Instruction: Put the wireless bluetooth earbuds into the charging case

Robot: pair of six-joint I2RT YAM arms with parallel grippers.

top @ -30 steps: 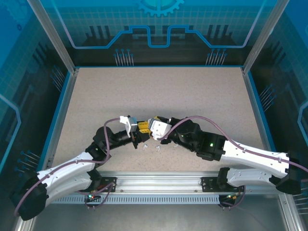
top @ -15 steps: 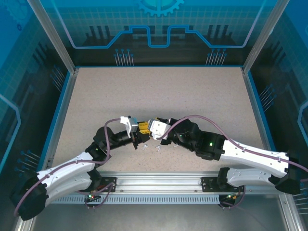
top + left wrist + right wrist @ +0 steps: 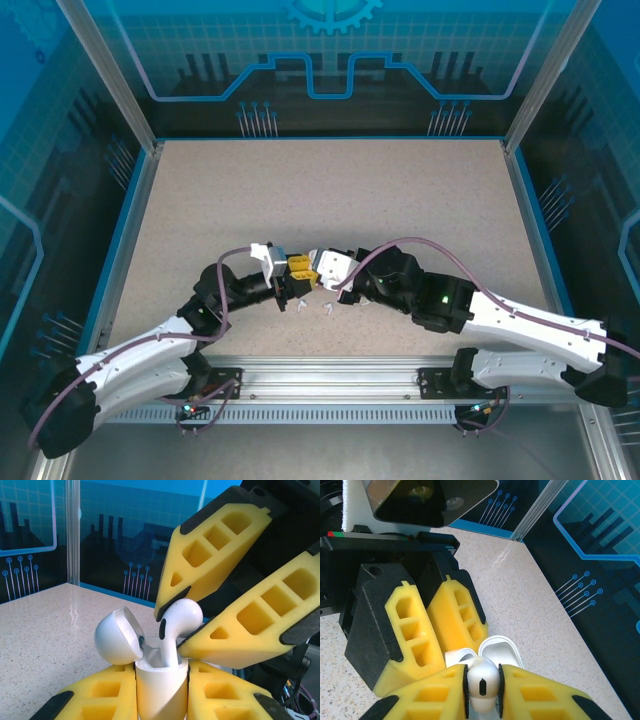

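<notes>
1. Right pincer (image 3: 482, 680) first: it is pinched on one white earbud (image 3: 481, 689), with a yellow fingertip pressed against each side of the rounded head.
2. That earbud stands stem-down in the mouth of the charging case (image 3: 160, 692). Its stem is inside the opening and its head is above the rim.
3. The charging case is white and rounded and is held upright. Its lid (image 3: 115, 637) is swung open and leans off to the left in the left wrist view.
4. My left pincer (image 3: 161, 674) is clamped on the body of the case below the rim, one yellow finger on either side.
5. Seen from above, my two pincers meet tip to tip over the near half of the table (image 3: 330, 190). The left one reaches in from the left and the right one from the right.
6. A few loose white earbuds (image 3: 328, 311) lie on the speckled tabletop just on my side of the pincers, apart from the case.
7. A blue rim borders the tabletop, with patterned dark and blue panels on metal posts rising around it.
</notes>
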